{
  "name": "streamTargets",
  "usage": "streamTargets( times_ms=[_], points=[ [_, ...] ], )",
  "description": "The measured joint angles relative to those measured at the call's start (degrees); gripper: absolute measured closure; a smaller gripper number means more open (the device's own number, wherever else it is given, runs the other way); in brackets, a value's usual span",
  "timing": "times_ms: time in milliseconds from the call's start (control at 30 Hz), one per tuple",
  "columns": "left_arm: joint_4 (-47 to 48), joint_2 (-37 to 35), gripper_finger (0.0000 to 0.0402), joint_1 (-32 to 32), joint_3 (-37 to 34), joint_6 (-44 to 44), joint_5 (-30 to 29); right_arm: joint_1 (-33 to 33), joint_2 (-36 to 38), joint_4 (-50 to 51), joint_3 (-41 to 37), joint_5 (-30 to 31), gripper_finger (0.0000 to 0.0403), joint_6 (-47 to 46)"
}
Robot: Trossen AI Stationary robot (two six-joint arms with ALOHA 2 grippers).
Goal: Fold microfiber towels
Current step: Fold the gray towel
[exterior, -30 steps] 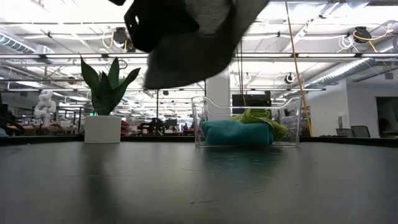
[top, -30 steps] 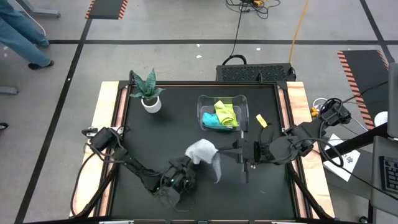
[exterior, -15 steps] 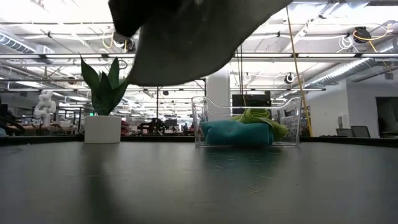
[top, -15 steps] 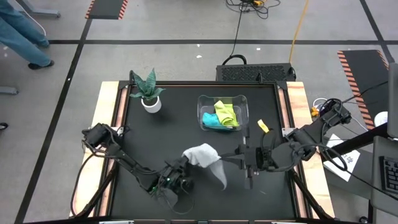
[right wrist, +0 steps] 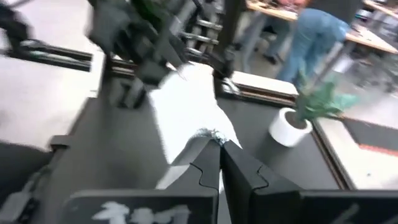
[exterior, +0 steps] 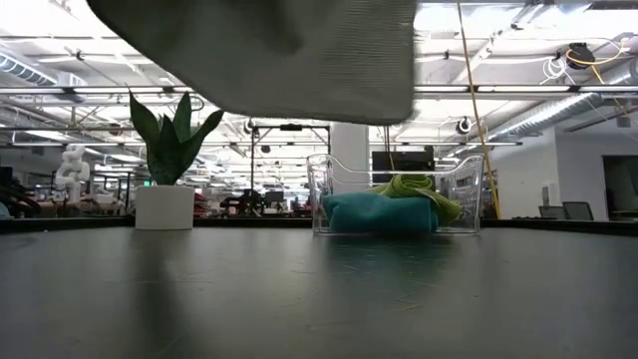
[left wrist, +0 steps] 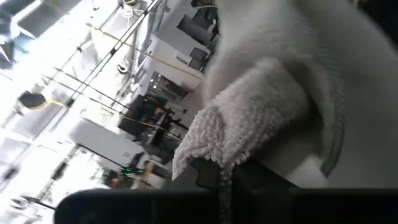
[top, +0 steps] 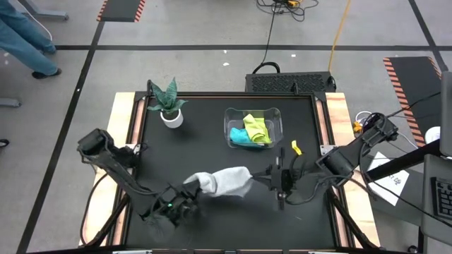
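Note:
The light grey towel (top: pixel 222 181) hangs in the air between my two grippers over the table's near middle. In the low view it (exterior: pixel 279 50) is well above the tabletop. My left gripper (top: pixel 189 185) is shut on its left end and my right gripper (top: pixel 256 176) on its right end. The yellow-green towel (top: pixel 256 128) and the teal towel (top: pixel 240 136) lie bunched in the clear bin (top: pixel 229 116) at the far middle. My left gripper pinches a fluffy corner of the grey towel (left wrist: pixel 214 140) between its two fingers (left wrist: pixel 225 183), coming in level from the table's left. The cloth is lifted clear. My right gripper pinches the towel's opposite corner (right wrist: pixel 208 134) between its shut fingers (right wrist: pixel 239 165), coming from the table's right and slanting slightly down. The cloth runs away from it toward the left gripper, clear of the table.
A potted plant (top: pixel 169 107) stands at the far left of the black tabletop (top: pixel 176 155). The clear bin (exterior: pixel 319 189) stands beyond the hanging towel. A small yellow piece (top: pixel 296 148) is part of my right gripper. A person's legs (top: pixel 25 42) show on the floor beyond the table.
My left gripper has taken hold of the grey towel's left end and gone up and toward the table's left edge with it. The towel, bunched and hanging from my right gripper a second ago, is now drawn out into a band between both grippers.

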State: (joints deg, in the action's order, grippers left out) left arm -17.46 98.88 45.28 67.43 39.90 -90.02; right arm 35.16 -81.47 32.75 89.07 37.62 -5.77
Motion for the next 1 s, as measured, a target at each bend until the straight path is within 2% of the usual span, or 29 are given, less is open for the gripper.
streamTargets(
  times_ms=[167, 367, 633, 800, 900, 1000],
  points=[
    [3.8, -4.6, 0.0383, 3.1, -1.0, -6.8, -0.1, 0.5, 0.0, 1.1, -1.8, 6.0, 0.0403, -2.8],
    [6.9, -5.3, 0.0396, 7.9, -1.2, -19.9, 1.4, 2.7, 0.0, 0.1, -4.3, 5.6, 0.0403, -6.8],
    [11.9, -5.3, 0.0397, 13.7, -1.2, -46.7, 15.9, 7.2, 0.0, -6.3, -8.2, -3.8, 0.0403, -15.7],
    [16.4, -5.3, 0.0390, 14.0, -1.2, -54.6, 18.0, 8.4, 0.3, -6.4, -8.4, -6.3, 0.0403, -18.4],
    [21.5, -5.3, 0.0396, 12.6, -1.2, -60.2, 18.5, 6.4, 0.9, -2.8, -8.4, -6.5, 0.0403, -22.7],
    [30.5, -5.3, 0.0393, 10.8, -1.2, -69.5, 21.0, 3.9, 1.1, 4.5, -8.4, -6.2, 0.0403, -25.8]
  ],
)
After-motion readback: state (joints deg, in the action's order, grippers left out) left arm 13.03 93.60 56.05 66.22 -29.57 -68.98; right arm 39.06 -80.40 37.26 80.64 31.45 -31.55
